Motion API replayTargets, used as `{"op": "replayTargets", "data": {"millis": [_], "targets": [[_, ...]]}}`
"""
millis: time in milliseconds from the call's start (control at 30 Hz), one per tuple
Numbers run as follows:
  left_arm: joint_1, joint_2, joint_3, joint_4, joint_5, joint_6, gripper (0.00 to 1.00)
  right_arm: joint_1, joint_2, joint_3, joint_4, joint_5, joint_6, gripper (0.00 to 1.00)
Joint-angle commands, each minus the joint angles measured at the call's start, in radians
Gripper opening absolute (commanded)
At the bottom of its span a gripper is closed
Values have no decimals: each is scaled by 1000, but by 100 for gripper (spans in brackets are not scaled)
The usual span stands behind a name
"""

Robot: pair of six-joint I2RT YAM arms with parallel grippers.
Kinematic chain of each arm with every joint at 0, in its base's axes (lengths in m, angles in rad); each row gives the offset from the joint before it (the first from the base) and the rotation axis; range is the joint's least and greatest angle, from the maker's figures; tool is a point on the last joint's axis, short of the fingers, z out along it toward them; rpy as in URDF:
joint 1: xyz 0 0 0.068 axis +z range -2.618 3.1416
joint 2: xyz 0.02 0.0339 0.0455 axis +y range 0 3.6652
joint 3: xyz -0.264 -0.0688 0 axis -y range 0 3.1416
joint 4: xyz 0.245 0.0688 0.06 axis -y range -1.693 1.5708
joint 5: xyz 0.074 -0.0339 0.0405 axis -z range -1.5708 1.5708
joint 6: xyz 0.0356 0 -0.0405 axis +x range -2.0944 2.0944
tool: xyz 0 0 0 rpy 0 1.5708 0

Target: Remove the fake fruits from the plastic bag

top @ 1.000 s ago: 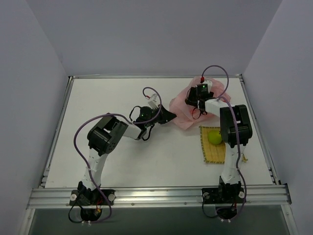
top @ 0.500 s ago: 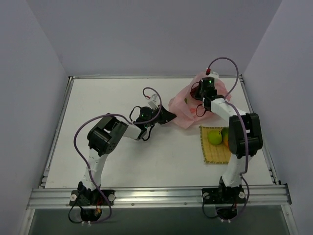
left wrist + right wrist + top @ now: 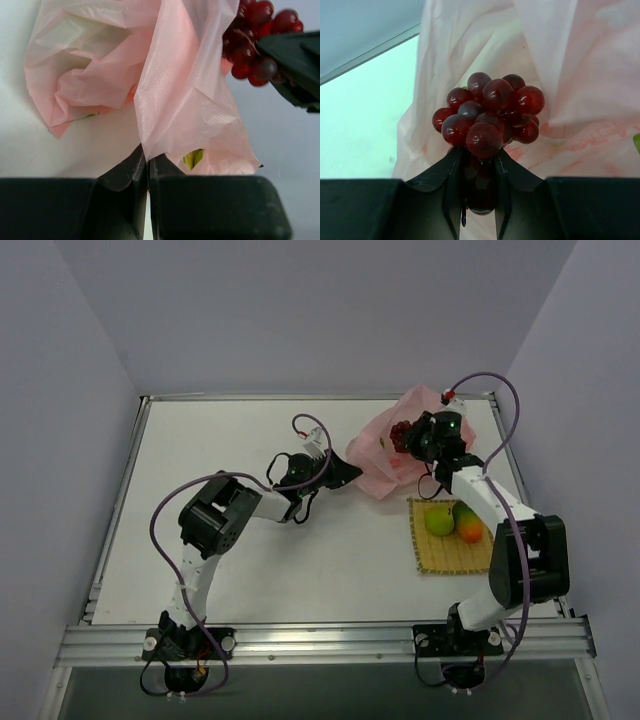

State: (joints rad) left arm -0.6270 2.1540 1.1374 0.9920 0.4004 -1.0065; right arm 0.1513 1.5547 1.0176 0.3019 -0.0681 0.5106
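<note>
The pink plastic bag (image 3: 385, 455) lies crumpled at the back right of the table. My left gripper (image 3: 350, 477) is shut on the bag's left edge (image 3: 150, 130). My right gripper (image 3: 408, 437) is shut on the dark red grape bunch (image 3: 487, 117) and holds it above the bag; the bunch also shows in the top view (image 3: 401, 433) and the left wrist view (image 3: 252, 40). A green apple (image 3: 439, 522) and an orange-green mango (image 3: 466, 523) rest on the yellow mat (image 3: 450, 552). A bit of bright green (image 3: 193, 158) shows through the bag.
The yellow woven mat lies right of centre, close to the bag's near side. The table's raised rim (image 3: 520, 480) runs along the right, close to my right arm. Grey walls enclose the back and sides.
My right gripper has risen out of the bag with the grape bunch. Its arm has uncovered the mango on the mat. The left gripper has stayed on the bag.
</note>
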Motion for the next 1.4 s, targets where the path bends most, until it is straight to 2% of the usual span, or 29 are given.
{"op": "replayTargets", "data": {"millis": [0,133,400,700,1000,1167,1367], "targets": [[3,-74,62,16,-20,8,2,4,-152,-30,32,-38,46,1],[1,-85,58,20,-29,13,2,17,-258,-83,-7,-78,71,0],[1,-60,79,48,-12,-4,2,22,-560,-96,-176,-35,20,0],[3,-54,90,46,3,2,2,25,-833,-132,-506,-67,17,0],[1,-42,94,53,9,-4,2,27,-955,-123,-941,-165,113,1],[0,-43,81,62,12,-3,2,27,-973,-71,-1161,-29,124,2],[0,-55,71,71,11,2,2,27,-892,-14,-1314,79,75,3]]}}
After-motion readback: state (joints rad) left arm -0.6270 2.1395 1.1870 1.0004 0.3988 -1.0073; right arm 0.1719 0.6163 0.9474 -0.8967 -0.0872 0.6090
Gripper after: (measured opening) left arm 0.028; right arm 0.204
